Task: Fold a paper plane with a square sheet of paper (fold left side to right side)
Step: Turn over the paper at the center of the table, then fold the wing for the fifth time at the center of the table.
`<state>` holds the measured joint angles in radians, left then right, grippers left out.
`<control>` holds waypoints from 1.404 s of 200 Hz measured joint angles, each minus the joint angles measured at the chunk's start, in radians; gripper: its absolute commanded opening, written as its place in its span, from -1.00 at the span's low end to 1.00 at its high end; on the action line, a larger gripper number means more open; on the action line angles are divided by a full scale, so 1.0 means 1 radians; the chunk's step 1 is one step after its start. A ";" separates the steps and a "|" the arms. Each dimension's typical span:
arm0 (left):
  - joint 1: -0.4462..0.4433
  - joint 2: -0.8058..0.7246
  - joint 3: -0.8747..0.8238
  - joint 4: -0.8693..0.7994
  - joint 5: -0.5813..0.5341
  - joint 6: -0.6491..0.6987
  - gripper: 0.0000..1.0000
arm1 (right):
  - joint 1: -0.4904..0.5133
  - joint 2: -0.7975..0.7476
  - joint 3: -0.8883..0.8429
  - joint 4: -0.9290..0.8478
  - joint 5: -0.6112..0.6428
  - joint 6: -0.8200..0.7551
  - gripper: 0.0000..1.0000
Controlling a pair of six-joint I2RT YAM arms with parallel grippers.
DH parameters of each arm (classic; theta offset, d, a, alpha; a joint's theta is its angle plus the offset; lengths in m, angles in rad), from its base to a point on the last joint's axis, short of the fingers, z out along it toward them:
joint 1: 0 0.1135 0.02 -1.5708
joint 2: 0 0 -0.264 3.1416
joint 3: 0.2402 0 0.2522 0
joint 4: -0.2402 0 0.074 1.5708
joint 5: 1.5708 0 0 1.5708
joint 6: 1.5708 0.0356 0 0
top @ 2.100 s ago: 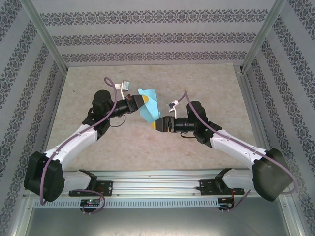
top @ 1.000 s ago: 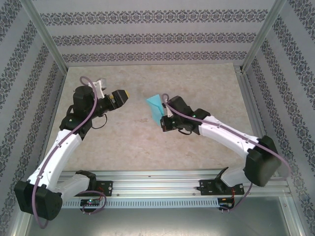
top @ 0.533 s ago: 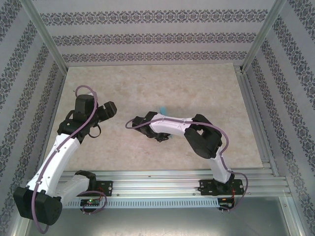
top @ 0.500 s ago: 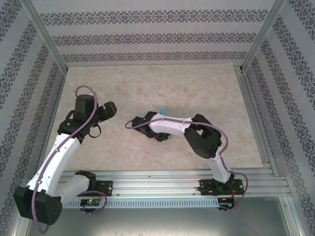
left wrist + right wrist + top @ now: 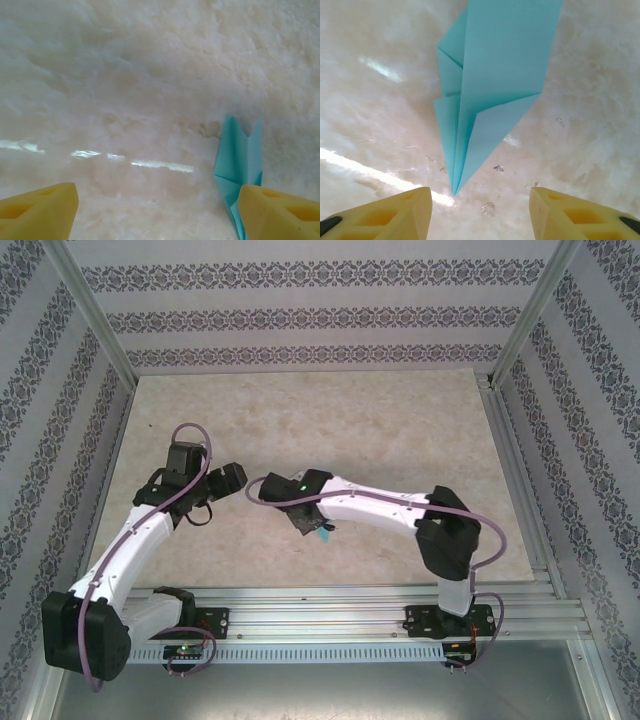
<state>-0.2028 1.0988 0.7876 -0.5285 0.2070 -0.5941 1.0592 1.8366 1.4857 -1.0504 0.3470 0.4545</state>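
The light-blue paper plane (image 5: 495, 75) lies flat on the marbled table, folded into a slim dart. Its pointed tip faces the gap between my right gripper's yellow fingers (image 5: 385, 215). My right gripper (image 5: 480, 216) is open just short of that tip and holds nothing. From above, the right gripper (image 5: 310, 526) reaches left across the table's middle, and a sliver of the paper plane (image 5: 325, 535) shows beside it. My left gripper (image 5: 232, 478) is open and empty. In the left wrist view the paper plane (image 5: 239, 160) lies ahead, partly behind the right finger (image 5: 280, 215).
The beige marbled table (image 5: 400, 420) stretches behind and to both sides of the arms. Patterned walls and metal frame posts (image 5: 95, 320) close it in. An aluminium rail (image 5: 320, 615) with the arm bases runs along the near edge.
My right arm turned and came lower; its jaws closed and are now opening again by the paper. The left arm drew back and down, and its jaws opened.
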 measured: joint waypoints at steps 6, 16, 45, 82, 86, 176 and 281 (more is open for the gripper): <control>0.000 0.010 -0.012 0.033 0.040 0.000 0.67 | -0.018 -0.045 -0.024 0.024 -0.024 -0.002 0.14; -0.002 0.030 -0.037 0.092 0.105 -0.009 0.66 | -0.058 -0.125 -0.074 0.071 -0.066 -0.003 0.16; -0.057 0.143 -0.103 0.278 0.241 -0.066 0.62 | -0.211 -0.323 -0.265 0.226 -0.181 0.002 0.18; -0.188 0.340 -0.090 0.467 0.320 -0.129 0.54 | -0.376 -0.472 -0.528 0.444 -0.354 0.024 0.20; -0.197 0.362 -0.083 0.481 0.324 -0.134 0.53 | -0.389 -0.481 -0.548 0.463 -0.373 0.026 0.21; -0.239 0.711 0.098 0.658 0.388 -0.167 -0.54 | -0.606 -0.523 -0.820 0.845 -0.771 0.042 0.18; -0.203 0.601 0.037 0.701 0.581 -0.035 -1.00 | -0.688 -0.216 -0.745 1.145 -1.105 0.003 0.11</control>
<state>-0.4061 1.6997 0.8246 0.1726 0.7883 -0.6296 0.3710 1.6207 0.7410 0.0944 -0.7582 0.4572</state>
